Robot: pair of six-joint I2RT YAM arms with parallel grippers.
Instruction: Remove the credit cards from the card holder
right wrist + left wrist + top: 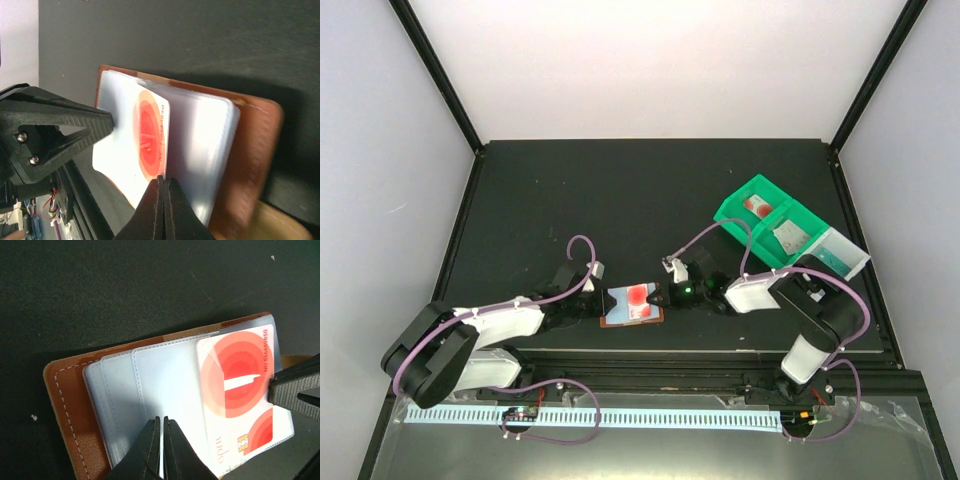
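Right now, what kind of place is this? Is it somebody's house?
Probably a robot test booth, not a house: plain white walls box in a black table, and a cabled left arm and right arm are bolted at its near edge, working on a card holder.

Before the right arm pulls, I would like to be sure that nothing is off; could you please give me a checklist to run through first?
1. The card holder lies open and flat: ok.
2. The left gripper clamps the card holder by its clear sleeves: ok.
3. The right gripper is shut on the edge of the red-and-white card: ok, as far as the wrist views show.
4. The card is free of its sleeve: not ok, its inner part lies under clear plastic.
5. No other cards remain in the sleeves: cannot tell.
6. The green tray sits on the right arm's side: ok.
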